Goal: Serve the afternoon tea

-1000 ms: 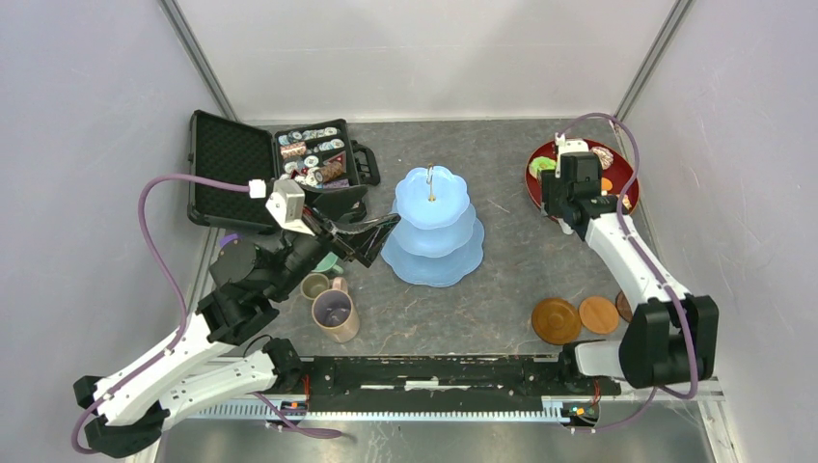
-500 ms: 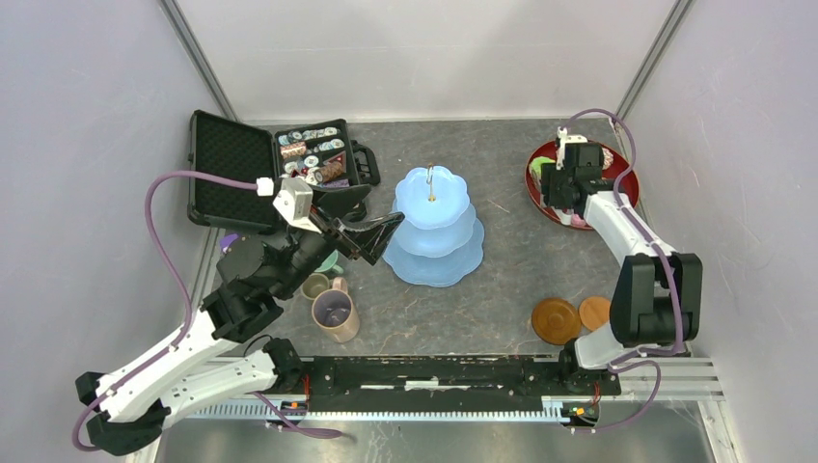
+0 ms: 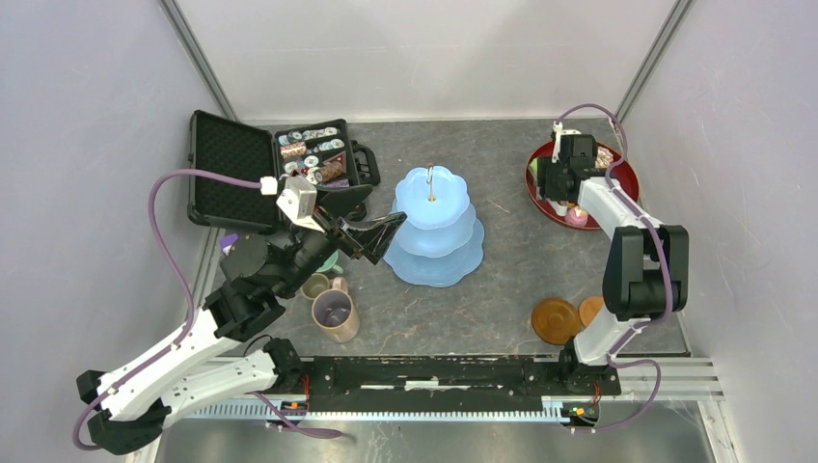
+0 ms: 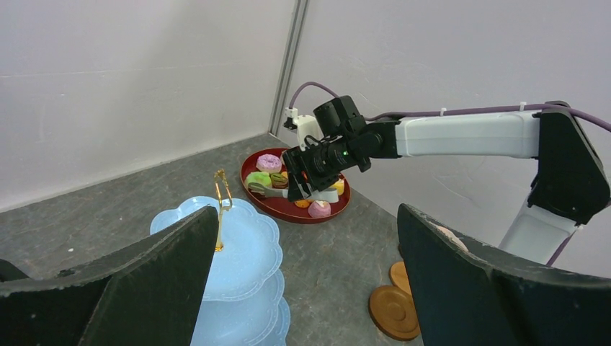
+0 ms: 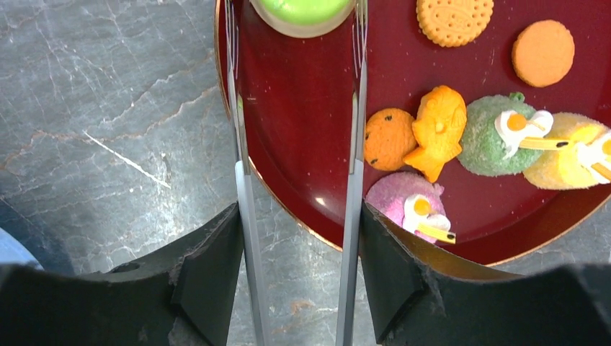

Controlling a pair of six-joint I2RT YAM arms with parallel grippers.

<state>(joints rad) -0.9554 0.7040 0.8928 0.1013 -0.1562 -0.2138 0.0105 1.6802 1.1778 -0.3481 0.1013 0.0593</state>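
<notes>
The pale-blue three-tier cake stand (image 3: pixel 431 227) stands mid-table with bare tiers; it also shows in the left wrist view (image 4: pixel 238 252). My left gripper (image 3: pixel 374 222) hovers open and empty beside its left side. My right gripper (image 3: pixel 561 178) is over the round dark-red tray (image 3: pixel 625 178), shut on metal tongs (image 5: pixel 354 144). The tong tips sit either side of a green cake (image 5: pixel 302 9) at the tray's edge. Orange biscuits (image 5: pixel 454 18), a pink cake (image 5: pixel 407 205) and other sweets lie on the tray (image 5: pixel 302 108).
A tan mug (image 3: pixel 335 313), a small olive cup (image 3: pixel 314 285) and a partly hidden green cup (image 3: pixel 330 262) stand under my left arm. Brown coasters (image 3: pixel 556 320) lie at the near right. The open black case (image 3: pixel 231 164) of tins sits at the far left.
My right gripper has moved a little lower over the tray with the tongs, and its elbow has folded up. My left gripper has edged slightly toward the stand.
</notes>
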